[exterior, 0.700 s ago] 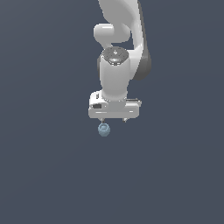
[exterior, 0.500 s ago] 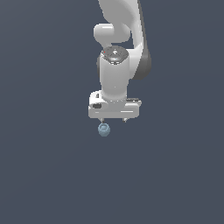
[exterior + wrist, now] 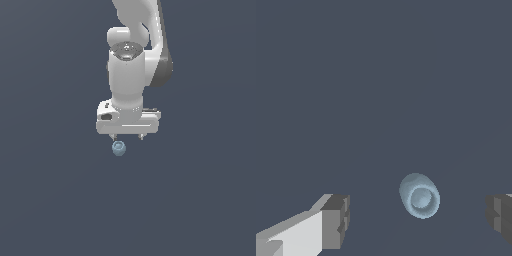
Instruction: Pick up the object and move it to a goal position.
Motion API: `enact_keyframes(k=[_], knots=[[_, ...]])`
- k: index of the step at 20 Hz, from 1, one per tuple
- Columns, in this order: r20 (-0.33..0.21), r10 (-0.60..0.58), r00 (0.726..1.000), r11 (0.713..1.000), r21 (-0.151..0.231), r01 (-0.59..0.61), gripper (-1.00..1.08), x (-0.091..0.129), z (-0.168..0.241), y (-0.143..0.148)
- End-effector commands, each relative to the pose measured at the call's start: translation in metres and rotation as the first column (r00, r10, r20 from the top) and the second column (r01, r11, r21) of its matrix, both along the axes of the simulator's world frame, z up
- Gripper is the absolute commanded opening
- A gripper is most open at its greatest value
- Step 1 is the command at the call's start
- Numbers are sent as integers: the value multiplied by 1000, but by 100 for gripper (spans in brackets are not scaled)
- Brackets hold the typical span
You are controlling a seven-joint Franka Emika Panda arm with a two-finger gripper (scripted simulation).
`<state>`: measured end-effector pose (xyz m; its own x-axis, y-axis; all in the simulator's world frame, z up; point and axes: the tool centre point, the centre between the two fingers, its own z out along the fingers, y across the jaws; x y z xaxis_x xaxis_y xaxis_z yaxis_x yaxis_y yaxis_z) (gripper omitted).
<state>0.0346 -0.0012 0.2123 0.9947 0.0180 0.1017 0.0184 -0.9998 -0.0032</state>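
Note:
The object (image 3: 119, 148) is a small pale blue-grey rounded thing lying on the dark grey floor. In the exterior view it shows just below the white gripper (image 3: 128, 136), slightly toward that view's left. In the wrist view the object (image 3: 419, 196) lies between the two fingers, touching neither. One grey-tipped finger (image 3: 335, 221) and the other fingertip (image 3: 499, 216) stand wide apart. The gripper (image 3: 417, 219) is open and holds nothing.
The white arm (image 3: 131, 60) rises straight above the gripper. The flat dark grey surface (image 3: 55, 190) fills both views, with nothing else on it.
The gripper has risen slightly. The object has not moved.

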Motion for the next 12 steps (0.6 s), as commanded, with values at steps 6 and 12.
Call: enact_keyframes(k=[6, 12], knots=[[-9, 38, 999, 999, -5, -38, 100, -4, -12, -5], [-28, 116, 993, 993, -14, -116, 100, -12, -35, -14]])
